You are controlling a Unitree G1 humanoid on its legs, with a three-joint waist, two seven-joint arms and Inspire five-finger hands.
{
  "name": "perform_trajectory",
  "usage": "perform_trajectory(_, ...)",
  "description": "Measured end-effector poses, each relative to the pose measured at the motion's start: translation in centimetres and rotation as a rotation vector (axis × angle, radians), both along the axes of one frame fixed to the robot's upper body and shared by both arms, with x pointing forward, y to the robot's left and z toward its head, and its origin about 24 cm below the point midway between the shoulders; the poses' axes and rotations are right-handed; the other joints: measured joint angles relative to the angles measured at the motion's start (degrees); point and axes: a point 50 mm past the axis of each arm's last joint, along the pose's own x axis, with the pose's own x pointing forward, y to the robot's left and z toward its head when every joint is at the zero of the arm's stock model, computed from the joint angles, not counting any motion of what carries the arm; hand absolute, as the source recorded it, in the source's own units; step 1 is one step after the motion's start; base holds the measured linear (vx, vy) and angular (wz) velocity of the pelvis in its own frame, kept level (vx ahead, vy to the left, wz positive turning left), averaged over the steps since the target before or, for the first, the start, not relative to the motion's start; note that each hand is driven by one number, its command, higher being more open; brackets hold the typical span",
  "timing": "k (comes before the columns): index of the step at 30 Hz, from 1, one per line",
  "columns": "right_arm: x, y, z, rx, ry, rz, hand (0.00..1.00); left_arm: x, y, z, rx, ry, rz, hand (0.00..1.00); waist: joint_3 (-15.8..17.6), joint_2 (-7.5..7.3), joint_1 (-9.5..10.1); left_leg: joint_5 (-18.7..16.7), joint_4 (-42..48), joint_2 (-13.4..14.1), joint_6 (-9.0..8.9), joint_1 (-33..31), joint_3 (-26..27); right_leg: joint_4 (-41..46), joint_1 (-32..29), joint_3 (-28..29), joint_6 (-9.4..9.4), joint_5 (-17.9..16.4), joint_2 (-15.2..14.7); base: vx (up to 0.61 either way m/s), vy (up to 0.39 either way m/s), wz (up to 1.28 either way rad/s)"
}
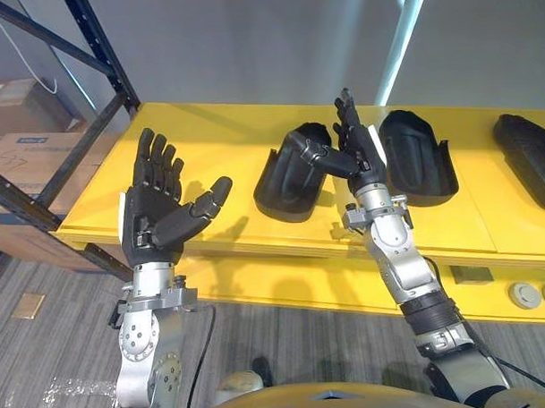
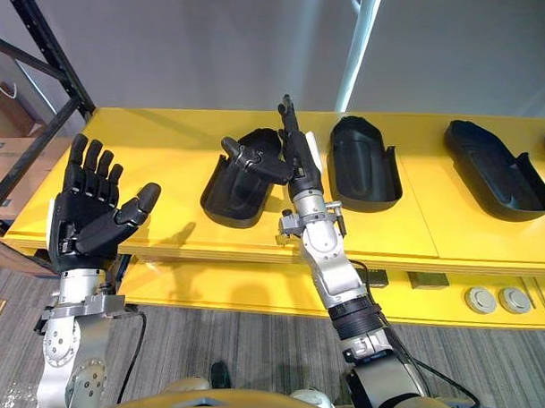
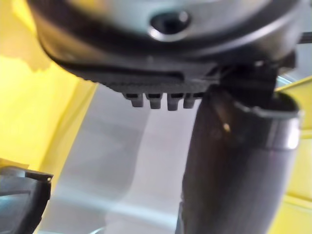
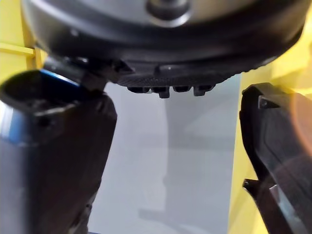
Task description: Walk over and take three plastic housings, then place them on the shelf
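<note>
Left eye view: left robot hand [image 1: 156, 208] and right robot hand [image 1: 358, 152] are raised, fingers spread and empty. 
Right eye view: the nearest plastic housing [image 2: 232, 201] lies on the desk [image 2: 163, 145], just behind the right robot hand. 
Right wrist view: its side wall looks stiff, light and smooth, so I would take hold there.

Both hands are up in front of the yellow shelf [image 1: 207, 126], fingers straight, holding nothing. Left hand [image 1: 156, 208] is over a bare stretch. Right hand [image 1: 356, 147] shows between the left housing [image 1: 285, 186] and middle housing [image 1: 419, 159]. Right housing [image 1: 530, 150] is way off at the edge. Boxes [image 1: 20, 150] sit behind the rack [image 1: 97, 49].
</note>
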Motion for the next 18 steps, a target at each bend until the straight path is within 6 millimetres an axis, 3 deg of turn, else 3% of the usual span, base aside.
perform_trajectory(3,0.0,0.3,0.1,-0.024,-0.019,-0.047,1.00,0.0,-0.1,-0.1,-0.001,0.004,-0.003,1.00,0.0,0.08,-0.07,-0.2,0.0,-0.3,0.45,-1.0,0.4,0.5,-1.1,0.0,-0.03,-0.3,-0.5,-0.06,0.015,-0.03)
perform_trajectory(8,1.4,0.3,3.2,-0.065,-0.139,-0.114,1.00,0.4,-1.0,-1.0,-0.018,0.043,-0.033,1.00,2.8,1.45,-0.40,-0.2,3.1,-0.2,0.88,-6.2,1.2,6.5,-7.1,0.0,0.23,-2.5,-2.8,-0.05,0.025,0.08)
perform_trajectory(12,1.9,0.3,4.7,-0.060,-0.188,-0.121,1.00,0.5,-1.1,-1.0,-0.022,0.043,-0.037,1.00,4.9,1.54,-0.15,0.0,4.0,0.3,0.99,-7.1,2.8,9.1,-8.3,-0.5,0.09,-3.8,-3.8,-0.01,0.008,0.14)
perform_trajectory(18,2.1,0.6,5.2,-0.070,-0.198,-0.095,1.00,0.5,-1.1,-1.0,-0.023,0.043,-0.034,1.00,5.1,1.56,0.08,1.1,4.0,-0.2,1.71,-6.6,2.5,11.3,-8.6,-0.7,0.14,-5.2,-5.1,0.06,0.007,0.07)
